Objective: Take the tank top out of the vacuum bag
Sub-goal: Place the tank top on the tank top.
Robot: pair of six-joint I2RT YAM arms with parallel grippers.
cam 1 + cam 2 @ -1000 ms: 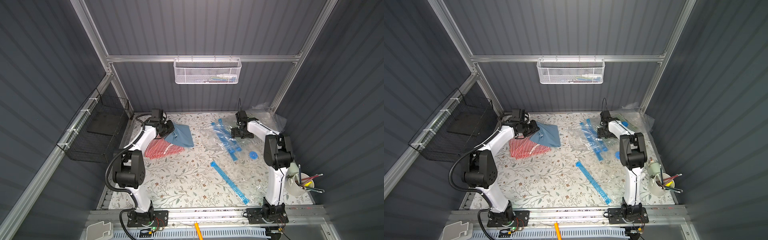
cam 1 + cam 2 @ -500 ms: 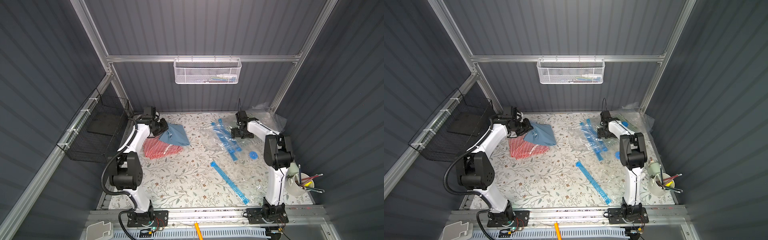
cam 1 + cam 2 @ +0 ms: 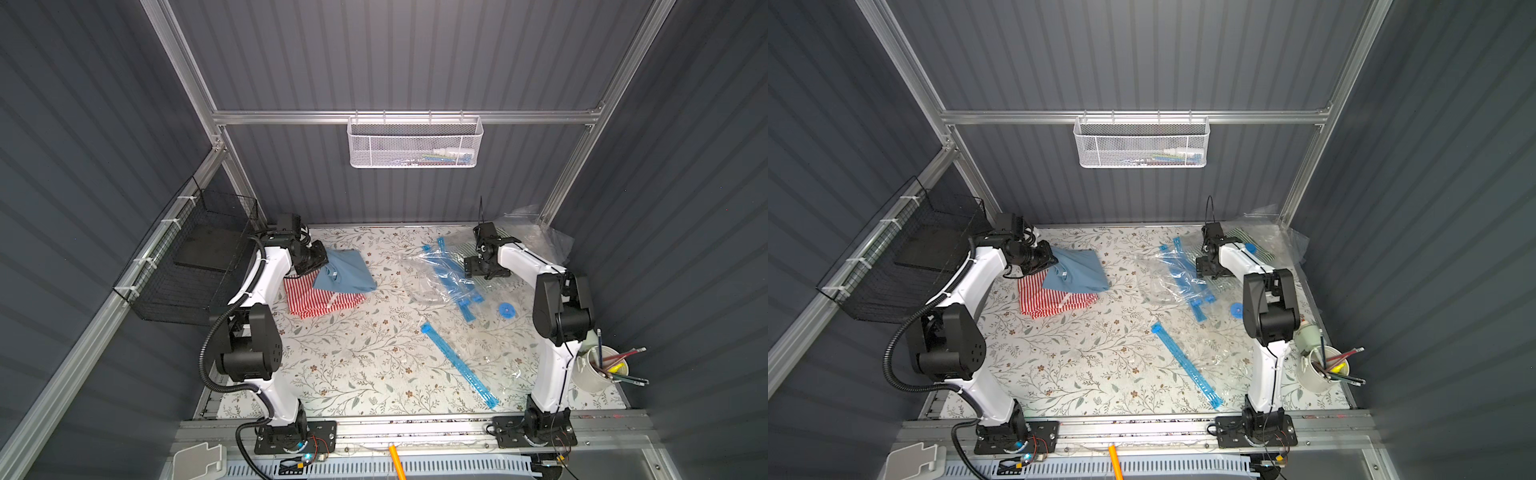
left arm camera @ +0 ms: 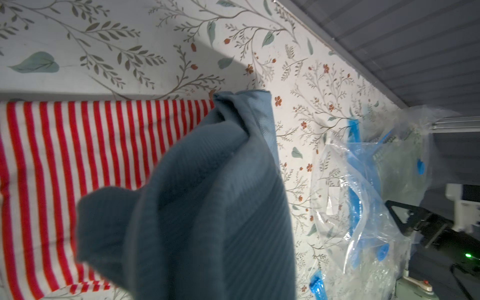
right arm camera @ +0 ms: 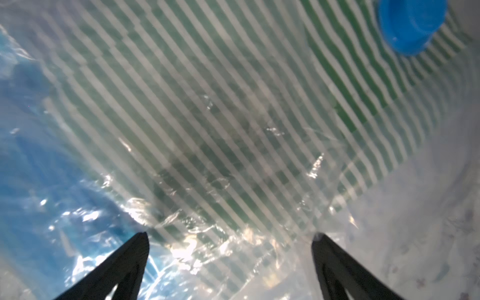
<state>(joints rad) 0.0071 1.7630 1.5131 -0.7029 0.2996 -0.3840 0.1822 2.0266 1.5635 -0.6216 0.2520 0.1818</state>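
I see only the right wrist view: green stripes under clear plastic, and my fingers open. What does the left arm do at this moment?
Observer: The left gripper is shut on a blue tank top, at the far left of the table.
Operator: Is this top inside any bag?
Observer: No. It is bare cloth, draped partly over a red-striped garment.
Operator: Is there another bag besides the one under me?
Observer: Yes. A flat clear bag with a long blue zip strip lies on the near right part of the table.
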